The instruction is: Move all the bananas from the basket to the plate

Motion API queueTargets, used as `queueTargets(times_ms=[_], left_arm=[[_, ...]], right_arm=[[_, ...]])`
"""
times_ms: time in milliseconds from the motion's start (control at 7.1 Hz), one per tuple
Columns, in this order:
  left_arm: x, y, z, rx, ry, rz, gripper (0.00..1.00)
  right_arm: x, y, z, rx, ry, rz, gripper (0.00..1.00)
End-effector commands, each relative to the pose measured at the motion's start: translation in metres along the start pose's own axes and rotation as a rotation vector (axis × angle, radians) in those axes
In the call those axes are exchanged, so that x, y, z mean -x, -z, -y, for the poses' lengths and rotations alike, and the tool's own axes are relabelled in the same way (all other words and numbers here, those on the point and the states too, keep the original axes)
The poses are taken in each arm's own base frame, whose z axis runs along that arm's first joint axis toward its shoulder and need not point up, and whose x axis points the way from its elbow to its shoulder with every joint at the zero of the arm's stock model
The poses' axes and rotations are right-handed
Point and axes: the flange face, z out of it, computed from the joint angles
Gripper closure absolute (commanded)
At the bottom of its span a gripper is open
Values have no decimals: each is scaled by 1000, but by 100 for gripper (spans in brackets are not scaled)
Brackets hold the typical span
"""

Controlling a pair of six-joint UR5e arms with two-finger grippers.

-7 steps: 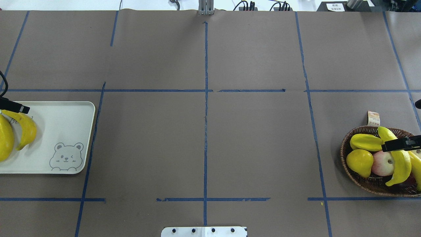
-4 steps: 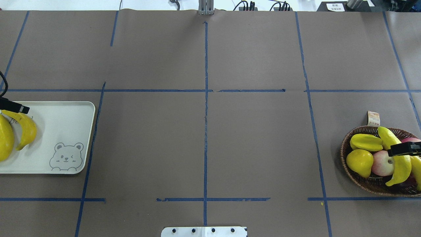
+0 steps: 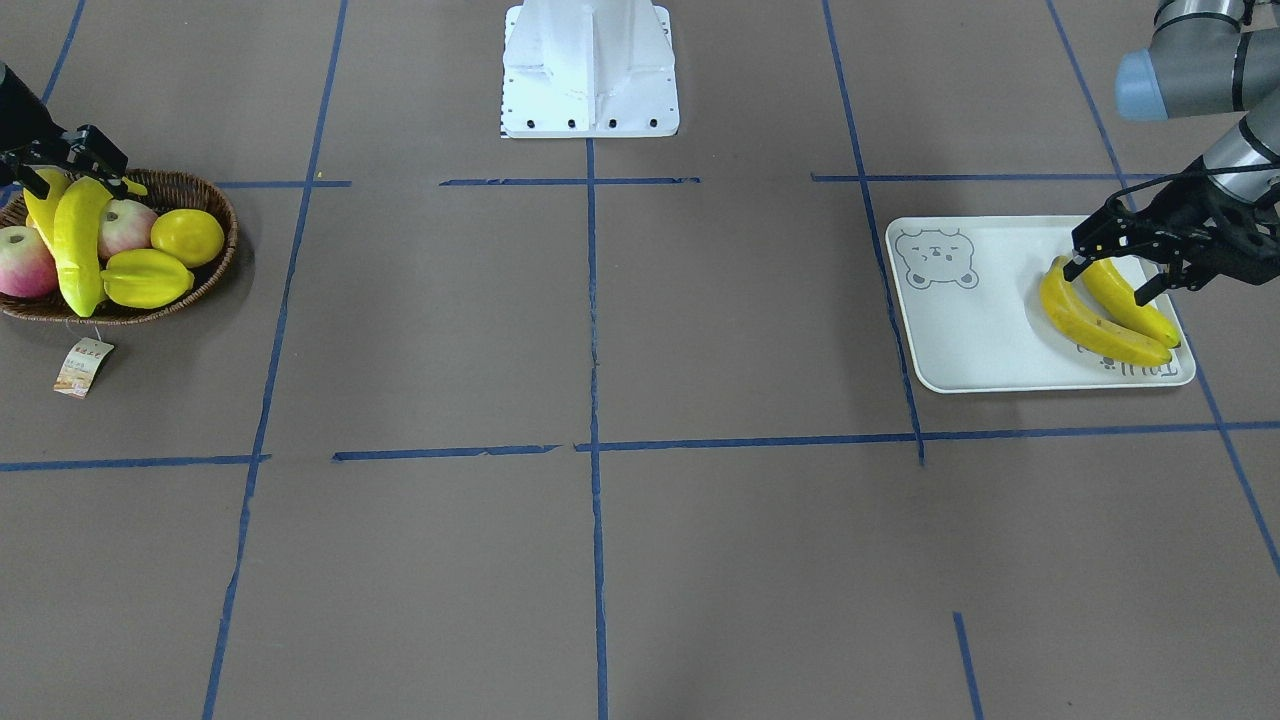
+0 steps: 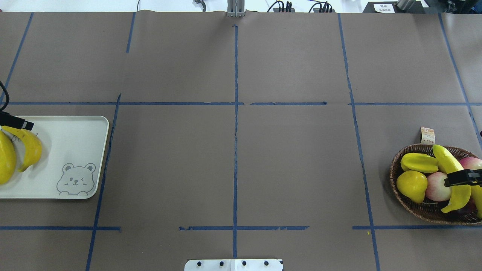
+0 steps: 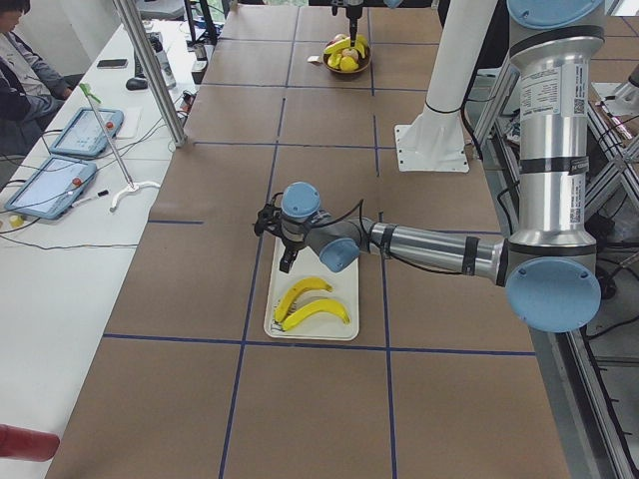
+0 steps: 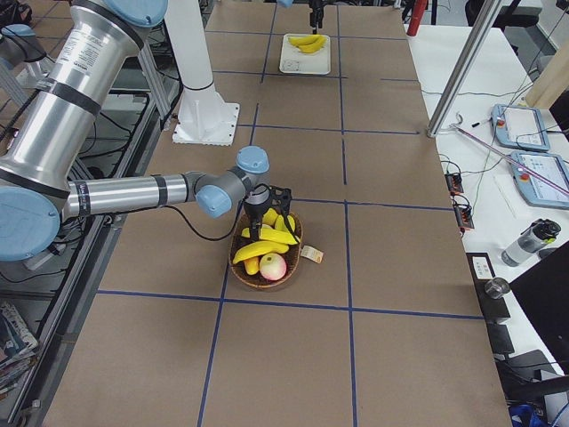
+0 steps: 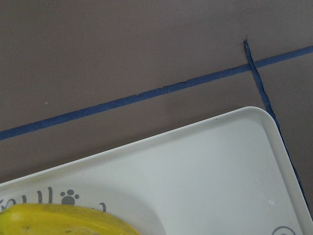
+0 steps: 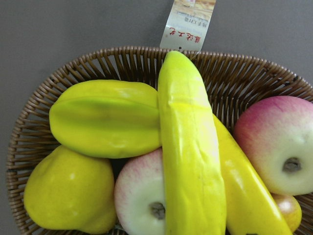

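Two yellow bananas [image 3: 1100, 325] lie side by side on the pale bear plate [image 3: 975, 340], toward its outer end. My left gripper [image 3: 1105, 283] hangs open just over their near ends, with one finger [image 4: 17, 122] showing in the overhead view. At the far side, the wicker basket [image 4: 394, 165] holds a long banana [image 4: 448, 163] lying across other fruit, and a second banana [image 8: 247, 198] beside it. My right gripper [image 3: 72, 172] is open low over the long banana, its fingers on either side; whether they touch it I cannot tell.
In the basket there are also a starfruit [image 4: 418, 162], a round yellow fruit [image 4: 411, 185] and apples [image 4: 438, 186]. A paper tag [image 4: 427, 135] lies outside the rim. The robot base [image 3: 590, 70] stands mid-table. A person [image 5: 15, 60] sits at a side desk.
The right gripper's finger has slid along the long banana toward the robot's side of the basket. The left gripper and the plate's bananas have not moved.
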Motion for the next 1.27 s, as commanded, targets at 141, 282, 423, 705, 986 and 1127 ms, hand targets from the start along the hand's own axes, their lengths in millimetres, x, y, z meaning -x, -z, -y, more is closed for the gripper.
queueTargets(times_ms=[141,282,423,705,986,1127], left_arm=[[2,-1,-1,2,2,1,0],[5,-3,-2,4,3,2,0],[5,-4,-2,5,5,2,0],[7,-5,-2,8,6,2,0],[7,-6,-2,8,5,3,0],[6,-6,-1,7,4,2,0]], right_arm=[[-1,-18,0,26,8,-18,17],[-2,-24,3,30,7,-24,20],[-2,-25,2,32,8,-25,29],[1,-24,3,29,14,-20,77],[12,-6,4,4,26,10,96],[16,9,5,-17,25,31,98]])
